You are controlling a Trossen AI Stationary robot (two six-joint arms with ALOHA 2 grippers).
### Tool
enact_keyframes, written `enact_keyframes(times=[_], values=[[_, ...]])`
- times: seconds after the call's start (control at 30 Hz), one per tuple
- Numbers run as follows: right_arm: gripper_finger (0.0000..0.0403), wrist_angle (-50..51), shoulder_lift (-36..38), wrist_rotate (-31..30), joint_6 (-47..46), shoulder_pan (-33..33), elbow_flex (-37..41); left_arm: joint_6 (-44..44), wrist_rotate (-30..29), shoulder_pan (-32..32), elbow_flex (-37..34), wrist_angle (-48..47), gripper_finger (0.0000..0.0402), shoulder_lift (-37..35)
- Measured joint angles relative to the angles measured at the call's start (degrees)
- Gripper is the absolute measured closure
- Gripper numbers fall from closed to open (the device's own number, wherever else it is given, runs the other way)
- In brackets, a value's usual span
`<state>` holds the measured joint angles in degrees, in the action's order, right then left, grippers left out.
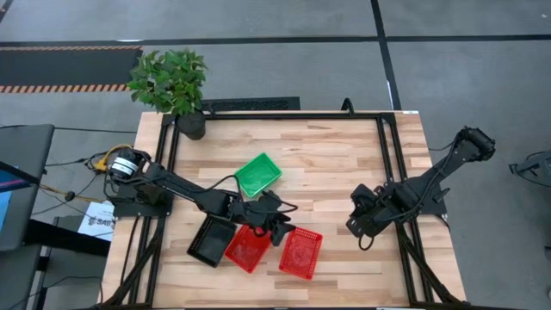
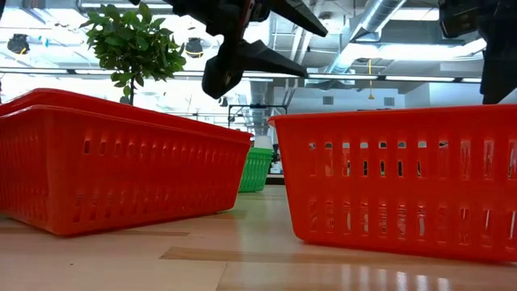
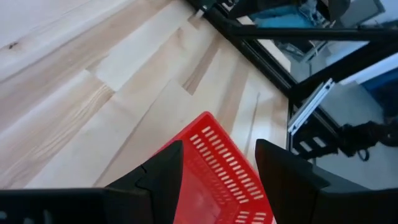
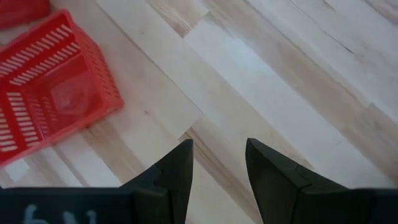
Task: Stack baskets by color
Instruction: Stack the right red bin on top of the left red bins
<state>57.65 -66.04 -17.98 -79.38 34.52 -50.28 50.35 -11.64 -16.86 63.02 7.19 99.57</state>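
Note:
Two red baskets lie side by side near the table's front edge, one (image 1: 248,247) left of the other (image 1: 301,253). A black basket (image 1: 211,242) sits just left of them, and a green basket (image 1: 258,175) rests toward the middle of the table. All rest on their bottoms. My left gripper (image 1: 280,229) hangs open above the gap between the red baskets. In the left wrist view, the right red basket's corner (image 3: 214,168) shows between the fingers, below them. My right gripper (image 1: 360,232) hovers open over bare wood, right of the baskets.
A potted plant (image 1: 172,86) stands at the far left corner. A black frame rail (image 1: 293,114) runs along the table's far edge and down both sides. Bare wood lies at the far right and between my right gripper (image 4: 217,155) and the right red basket (image 4: 50,93).

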Motion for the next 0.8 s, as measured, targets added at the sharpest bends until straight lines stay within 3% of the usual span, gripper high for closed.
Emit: enact_keyframes(times=[0.5, 0.8], values=[[0.0233, -4.69, -0.32, -0.97, -11.82, 1.14, 0.00, -5.91, -2.69, 0.26, 0.02, -4.08, 0.0214, 0.83], [0.0233, -9.79, -5.68, -1.57, -12.30, 1.73, 0.00, -6.62, -4.98, 0.37, 0.09, -3.91, 0.0214, 1.54]])
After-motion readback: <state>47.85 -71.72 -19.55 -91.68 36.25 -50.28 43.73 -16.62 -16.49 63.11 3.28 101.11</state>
